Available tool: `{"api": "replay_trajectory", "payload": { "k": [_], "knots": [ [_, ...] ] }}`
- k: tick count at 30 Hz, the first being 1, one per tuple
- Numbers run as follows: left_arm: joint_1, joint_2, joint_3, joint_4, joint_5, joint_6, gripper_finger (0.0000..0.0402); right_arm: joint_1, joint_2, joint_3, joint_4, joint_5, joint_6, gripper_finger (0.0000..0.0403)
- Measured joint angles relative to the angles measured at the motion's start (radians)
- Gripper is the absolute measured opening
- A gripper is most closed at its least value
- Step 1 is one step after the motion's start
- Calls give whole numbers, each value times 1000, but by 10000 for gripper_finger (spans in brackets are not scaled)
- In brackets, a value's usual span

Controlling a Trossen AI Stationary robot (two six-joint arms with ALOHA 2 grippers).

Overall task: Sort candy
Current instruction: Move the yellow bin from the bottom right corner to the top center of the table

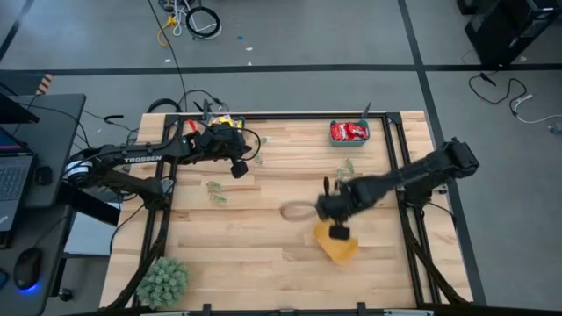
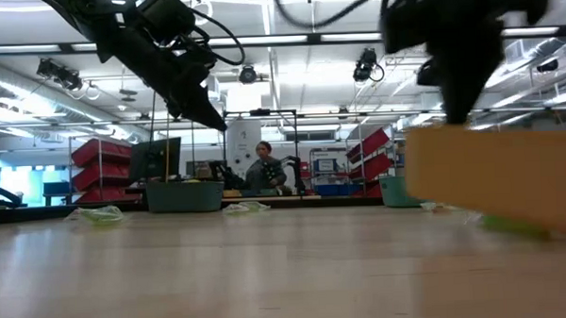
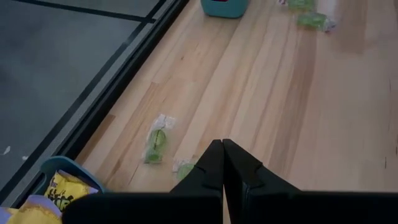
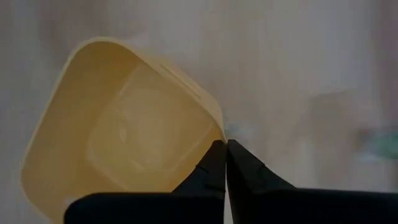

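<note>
Perhaps empty yellow bin, in wrist, high and low views.

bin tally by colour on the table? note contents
Teal bins: 2, one holding red candy, one holding yellow candy
Yellow-orange bin: 1, empty
Total: 3 bins

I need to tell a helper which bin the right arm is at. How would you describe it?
Start at the right gripper over the table's near right part. The yellow-orange bin sits right beneath it, its rim pinched in the shut fingers. It looks empty; the teal bin at the far edge holds red candy.
</note>
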Motion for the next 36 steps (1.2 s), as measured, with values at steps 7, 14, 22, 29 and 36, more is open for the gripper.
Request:
{"api": "replay_trajectory", "payload": {
  "k": [7, 14, 22, 29, 36],
  "knots": [
    [0, 0, 0, 6, 0, 0, 0, -262, 1, 0, 113, 53, -126, 0],
    [-1, 0, 0, 10, 0, -1, 0, -539, 1, 0, 262, 61, -193, 0],
    [-5, 2, -1, 29, 5, -1, 0, -765, 7, 0, 386, 62, -207, 0],
    [-75, 32, -143, 429, 145, 5, 0, -830, 72, 0, 485, 62, -204, 0],
    [-157, 225, -187, 721, 127, 85, 0, -833, 86, 0, 546, 106, -131, 0]
  ]
}}
